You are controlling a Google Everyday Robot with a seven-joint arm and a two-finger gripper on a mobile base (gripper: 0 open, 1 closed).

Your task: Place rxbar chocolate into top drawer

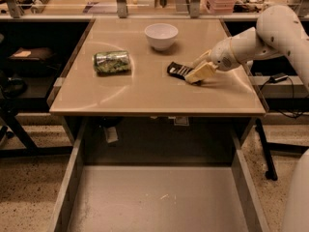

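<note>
the arm [251, 40] comes in from past the table's [145, 93] right edge, its thick white link sloping down and leftward over the right rear part of the top. the wrist is angled low, so the gripper [193, 71] sits right down at the table surface, on the right half, about midway between the front and back edges. the gripper is at the right end of the bar [177, 70] and touches it. it has closed on the bar. the bar, dark with pale stripes, lies on the table a little right of its centre, slanting across the top. the drawer [159, 197] is pulled out below the table's front edge, its scuffed grey bottom showing. a white bowl [161, 35] stands toward the table's back, near the middle. a crushed green can [111, 61] lies on its side on the table's left half, well apart from the gripper.
</note>
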